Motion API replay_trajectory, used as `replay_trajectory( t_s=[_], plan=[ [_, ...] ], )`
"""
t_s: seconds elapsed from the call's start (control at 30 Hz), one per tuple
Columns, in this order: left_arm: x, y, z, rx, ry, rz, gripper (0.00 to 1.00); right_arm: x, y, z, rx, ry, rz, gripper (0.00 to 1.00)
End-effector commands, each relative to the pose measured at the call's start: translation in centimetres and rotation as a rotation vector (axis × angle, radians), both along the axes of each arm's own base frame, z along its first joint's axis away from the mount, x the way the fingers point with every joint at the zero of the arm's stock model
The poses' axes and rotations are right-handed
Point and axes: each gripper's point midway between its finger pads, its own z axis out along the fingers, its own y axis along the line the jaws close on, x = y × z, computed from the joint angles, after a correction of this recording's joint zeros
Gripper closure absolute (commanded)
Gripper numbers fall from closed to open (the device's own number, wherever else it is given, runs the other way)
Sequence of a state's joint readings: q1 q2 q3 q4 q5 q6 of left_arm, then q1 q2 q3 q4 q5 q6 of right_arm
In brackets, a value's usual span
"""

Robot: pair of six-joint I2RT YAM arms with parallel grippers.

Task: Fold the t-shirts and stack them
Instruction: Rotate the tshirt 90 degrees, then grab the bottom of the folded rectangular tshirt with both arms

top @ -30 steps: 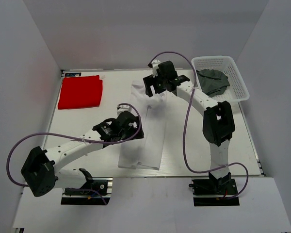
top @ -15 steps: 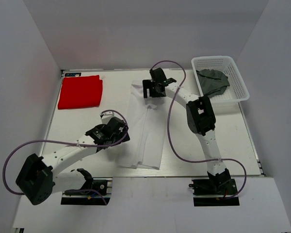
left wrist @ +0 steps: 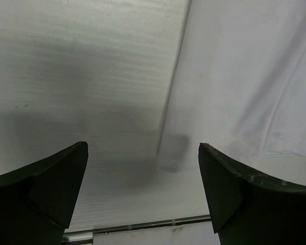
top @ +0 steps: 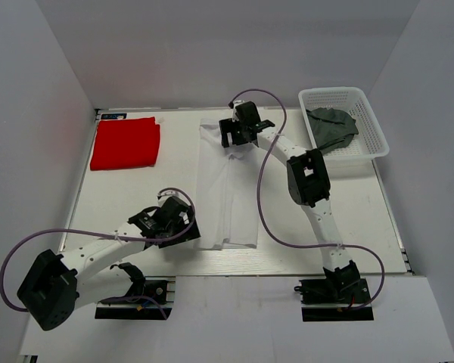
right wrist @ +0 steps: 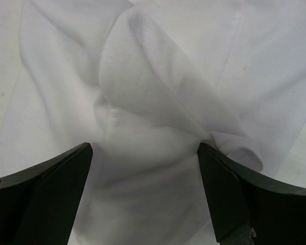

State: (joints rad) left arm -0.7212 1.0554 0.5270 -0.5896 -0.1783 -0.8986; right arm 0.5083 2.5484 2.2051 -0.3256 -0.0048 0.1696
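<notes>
The white t-shirt (top: 228, 189) lies as a long strip down the middle of the table, its near end by the front edge. My left gripper (top: 183, 227) is open and empty just left of the shirt's near left corner; the left wrist view shows the gripper (left wrist: 143, 194) over bare table, with the shirt's edge (left wrist: 245, 76) on the right. My right gripper (top: 238, 140) is open over the shirt's far end; the right wrist view shows it (right wrist: 145, 194) above bunched white cloth (right wrist: 143, 102). The red t-shirt (top: 125, 142) lies folded at the far left. The grey-green t-shirt (top: 331, 127) sits in the basket.
The white lattice basket (top: 367, 140) stands at the far right corner. The table's front edge rail (left wrist: 143, 224) runs just below my left gripper. Purple cables loop from both arms. White walls close in the sides and back.
My left arm has drawn back toward the front edge and left of the shirt. My right arm has come down lower over the shirt's far end. The white shirt now lies straighter and a little farther back.
</notes>
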Motion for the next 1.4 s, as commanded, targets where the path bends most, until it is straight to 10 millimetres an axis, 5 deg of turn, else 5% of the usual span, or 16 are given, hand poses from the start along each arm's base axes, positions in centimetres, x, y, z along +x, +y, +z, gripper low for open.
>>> replay_trajectory(
  t_s=[0.0, 0.1, 0.17, 0.23, 0.27, 0.3, 0.4, 0.43, 0.5, 0.53, 0.57, 0.6, 0.7, 0.93, 1.17, 1.37],
  plan=[
    [-0.4, -1.6, -0.3, -0.079, 0.015, -0.05, 0.02, -1.1, 1.8, 5.9, 0.031, -0.113, 0.165, 0.1],
    [-0.6, -1.9, -0.5, -0.075, 0.02, -0.083, 0.04, -1.8, 1.5, 11.1, 0.021, -0.185, 0.175, 0.1],
    [-0.6, -1.9, -0.9, -0.058, 0.026, -0.087, 0.06, -3.2, 1.3, 10.6, 0.009, -0.165, 0.179, 0.1],
    [-0.4, -2.1, -1.3, -0.063, 0.02, -0.087, 0.09, -3.9, 0.9, 15.2, 0.062, -0.24, 0.155, 0.1],
    [-0.5, -2.1, -1.7, -0.057, 0.022, -0.111, 0.1, -5.3, 0.5, 12.1, 0.039, -0.187, 0.161, 0.1],
    [-0.6, -2.2, -1.7, -0.063, 0.027, -0.116, 0.14, -6.0, 0.5, 14.5, 0.075, -0.215, 0.145, 0.1],
    [-0.6, -2.1, -2.2, -0.034, 0.038, -0.143, 0.27, -10.2, -1.8, 12.8, 0.081, -0.128, 0.075, 0.1],
    [-0.8, -2.2, -2.4, -0.034, 0.051, -0.147, 0.31, -11.5, -2.5, 16.8, 0.124, -0.188, 0.055, 0.1],
    [-1.1, -2.3, -2.8, -0.041, 0.062, -0.167, 0.45, -14.9, -3.9, 12.6, 0.135, -0.074, 0.009, 0.1],
    [-1.6, -2.5, -3.0, -0.055, 0.078, -0.179, 0.49, -16.6, -4.3, 15.6, 0.184, -0.116, 0.008, 0.1],
    [-1.9, -2.5, -3.2, -0.055, 0.09, -0.198, 0.53, -17.6, -4.7, 15.2, 0.203, -0.085, -0.011, 0.1],
    [-1.9, -2.9, -3.3, -0.071, 0.084, -0.218, 0.56, -20.4, -6.0, 10.9, 0.161, 0.003, -0.021, 0.1],
    [-2.2, -2.9, -3.5, -0.071, 0.1, -0.233, 0.69, -25.5, -7.5, 9.3, 0.198, 0.066, -0.004, 0.1],
    [-3.0, -3.1, -3.2, -0.083, 0.13, -0.26, 0.78, -36.0, -9.4, 2.8, 0.154, 0.398, 0.065, 0.1],
    [-4.3, -1.6, -3.5, -0.054, 0.186, -0.191, 0.55, -41.0, -9.4, 0.8, 0.206, 0.577, 0.066, 0.1],
    [-4.7, -2.1, -3.6, -0.106, 0.174, -0.201, 0.54, -42.5, -9.3, -0.5, 0.216, 0.626, 0.081, 0.15]
  ],
)
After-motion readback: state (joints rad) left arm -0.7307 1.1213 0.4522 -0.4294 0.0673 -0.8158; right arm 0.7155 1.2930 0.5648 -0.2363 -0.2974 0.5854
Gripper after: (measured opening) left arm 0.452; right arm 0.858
